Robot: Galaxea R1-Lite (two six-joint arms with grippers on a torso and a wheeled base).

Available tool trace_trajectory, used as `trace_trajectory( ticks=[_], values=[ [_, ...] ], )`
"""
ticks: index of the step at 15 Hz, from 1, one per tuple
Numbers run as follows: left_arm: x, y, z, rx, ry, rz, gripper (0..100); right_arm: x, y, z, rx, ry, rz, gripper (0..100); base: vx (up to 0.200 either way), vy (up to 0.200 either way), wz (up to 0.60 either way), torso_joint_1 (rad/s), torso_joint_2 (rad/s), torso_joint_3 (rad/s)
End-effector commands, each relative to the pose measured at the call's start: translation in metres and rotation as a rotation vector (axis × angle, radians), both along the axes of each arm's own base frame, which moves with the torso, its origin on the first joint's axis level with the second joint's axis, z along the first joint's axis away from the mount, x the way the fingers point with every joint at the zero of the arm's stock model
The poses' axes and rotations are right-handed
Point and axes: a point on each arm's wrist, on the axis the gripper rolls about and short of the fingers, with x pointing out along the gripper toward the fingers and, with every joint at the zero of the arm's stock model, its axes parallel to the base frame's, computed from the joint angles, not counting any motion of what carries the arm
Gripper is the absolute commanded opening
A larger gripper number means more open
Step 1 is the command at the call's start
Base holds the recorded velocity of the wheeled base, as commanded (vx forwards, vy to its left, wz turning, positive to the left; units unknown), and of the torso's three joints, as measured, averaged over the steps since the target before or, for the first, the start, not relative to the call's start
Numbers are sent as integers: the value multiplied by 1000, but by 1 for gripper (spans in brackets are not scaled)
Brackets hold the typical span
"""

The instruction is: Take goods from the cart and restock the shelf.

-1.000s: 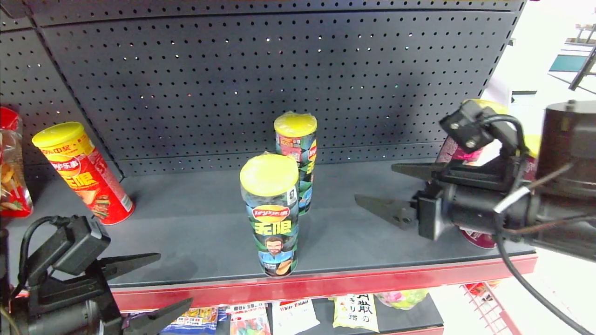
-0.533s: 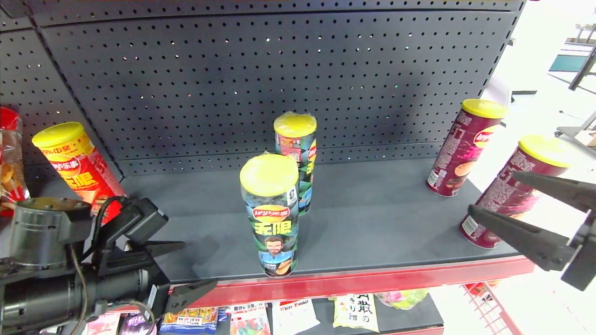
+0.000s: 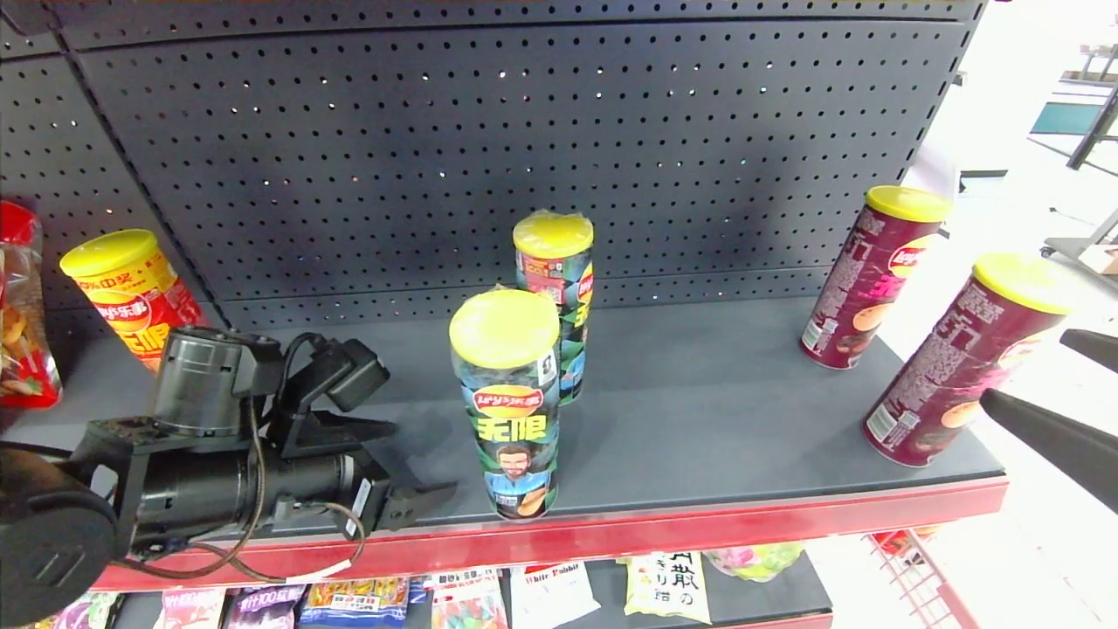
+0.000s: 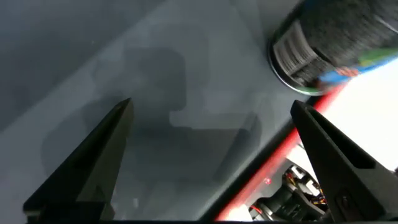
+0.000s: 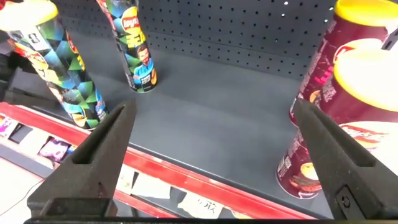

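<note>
Two green chip cans with yellow lids stand mid-shelf, one at the front (image 3: pixel 511 411) and one behind it (image 3: pixel 555 297). Two maroon cans stand at the right end, front (image 3: pixel 956 367) and back (image 3: pixel 865 279). My left gripper (image 3: pixel 426 459) lies low over the grey shelf (image 3: pixel 699 411), just left of the front green can, open and empty. In the left wrist view the gripper (image 4: pixel 211 109) has that can's base (image 4: pixel 323 56) beyond one finger. My right gripper (image 3: pixel 1029 367) is open and empty off the shelf's right end, beside the front maroon can (image 5: pixel 348 124).
A red-orange can (image 3: pixel 131 297) and a snack bag (image 3: pixel 22 323) stand at the shelf's left end. The pegboard back wall (image 3: pixel 524 148) closes the rear. A red front lip (image 3: pixel 699 524) edges the shelf, with packets (image 3: pixel 550 594) on the shelf below.
My left arm has come down and moved right onto the shelf toward the front green can. My right arm has pulled back to the right, off the shelf, uncovering both maroon cans.
</note>
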Motion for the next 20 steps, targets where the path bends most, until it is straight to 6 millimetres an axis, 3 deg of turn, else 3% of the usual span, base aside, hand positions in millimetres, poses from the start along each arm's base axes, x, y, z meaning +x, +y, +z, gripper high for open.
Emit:
trace_trajectory(
  ticks=[1,9,20],
  values=[
    [5,-2,-4,5,14,1,100,0,0,0,0,-1,0,100,0,0,0,0,0,0],
    [19,-22,-5,-2,13,-48,100,0,-1,1,4,-1,-6,100,0,0,0,0,0,0],
    [27,-34,-5,-4,9,-76,100,0,-1,-1,3,3,-6,100,0,0,0,0,0,0]
  ],
)
